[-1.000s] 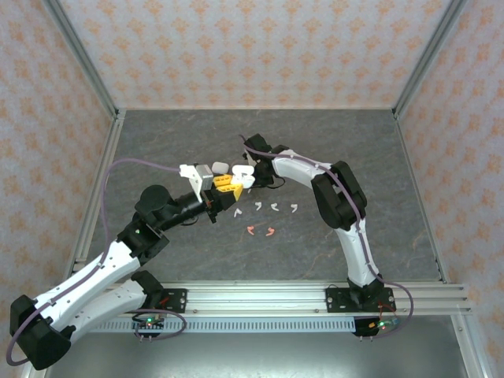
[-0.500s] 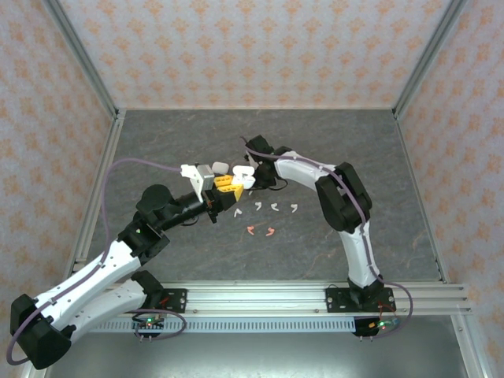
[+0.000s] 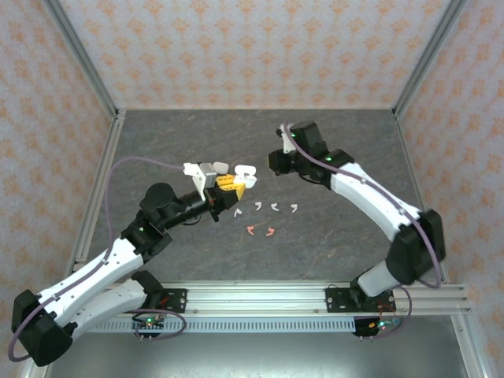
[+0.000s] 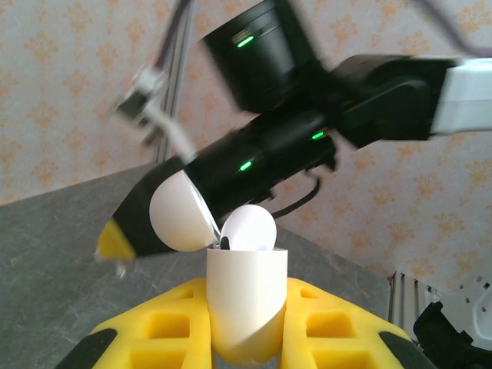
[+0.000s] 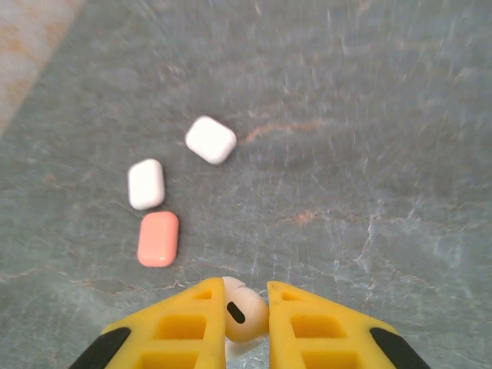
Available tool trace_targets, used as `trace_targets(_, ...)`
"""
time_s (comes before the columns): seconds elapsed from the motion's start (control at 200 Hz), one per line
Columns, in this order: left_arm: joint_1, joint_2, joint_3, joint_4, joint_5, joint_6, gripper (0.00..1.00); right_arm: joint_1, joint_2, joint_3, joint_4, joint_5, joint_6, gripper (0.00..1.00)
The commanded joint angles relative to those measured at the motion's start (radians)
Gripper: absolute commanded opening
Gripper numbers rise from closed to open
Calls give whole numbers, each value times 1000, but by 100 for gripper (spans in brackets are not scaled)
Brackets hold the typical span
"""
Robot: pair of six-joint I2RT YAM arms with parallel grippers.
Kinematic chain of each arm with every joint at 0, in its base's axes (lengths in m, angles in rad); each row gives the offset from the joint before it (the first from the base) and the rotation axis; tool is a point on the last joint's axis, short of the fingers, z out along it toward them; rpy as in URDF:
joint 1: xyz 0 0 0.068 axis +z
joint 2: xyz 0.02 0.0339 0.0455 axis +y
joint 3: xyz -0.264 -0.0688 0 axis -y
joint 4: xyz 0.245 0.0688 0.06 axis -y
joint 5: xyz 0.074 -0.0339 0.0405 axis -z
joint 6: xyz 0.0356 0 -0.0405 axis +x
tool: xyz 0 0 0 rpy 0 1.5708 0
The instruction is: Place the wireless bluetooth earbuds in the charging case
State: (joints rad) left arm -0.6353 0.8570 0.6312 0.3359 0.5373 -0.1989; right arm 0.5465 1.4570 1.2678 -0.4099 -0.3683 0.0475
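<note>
Jaws, left: left jaws [image 4: 246, 290] are pressed tight on the open case [image 4: 246, 307] and hold it up off the desk with the lid tipped back.
Jaws, right: right jaws [image 5: 244, 290] are pinching one white earbud [image 5: 244, 317] between the yellow fingers. They hang above the desk, a little to the right of the case in the overhead view.
Done: one earbud is in the grip and the case is raised and open. A white bud sits inside the case; the dark spot at its mouth is a mark on that bud.
Left: about half of it, by my reckoning. The pinched earbud has yet to be lined up with the case mouth and seated.
Loose on the desk: four white earbuds [image 3: 257, 206] lie in a loose row just in front of the left jaws, with two pink earbuds [image 3: 251, 230] a little nearer the arm bases.
Spare cases: two white cases and one pink [image 5: 157, 238] lie shut, near each other on the desk below the right wrist.
Desk: dark grey with a mottled, stone-like look [image 3: 354, 150]; it is flat and matte.
Room: walls [image 3: 252, 47] on three sides are papered pale with a small orange motif. A metal rail [image 3: 260, 295] along the near edge carries both arm bases.
</note>
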Motion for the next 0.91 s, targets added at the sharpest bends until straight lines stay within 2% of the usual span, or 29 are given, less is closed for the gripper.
trace_targets(0.0, -8, 25, -1, 83, -9, -33, 0, 1, -125, -38, 70, -44, -78, 16)
trace_targets(0.345, -7, 129, 48, 126, 26, -93, 0, 0, -357, -112, 183, -236, -126, 16)
trace_targets(0.581, -10, 152, 51, 156, 35, -115, 0, 3, -377, -157, 242, -333, -110, 16)
trace_targets(0.901, -9, 151, 54, 169, 33, -127, 0, 33, -354, -197, 315, -349, -90, 16)
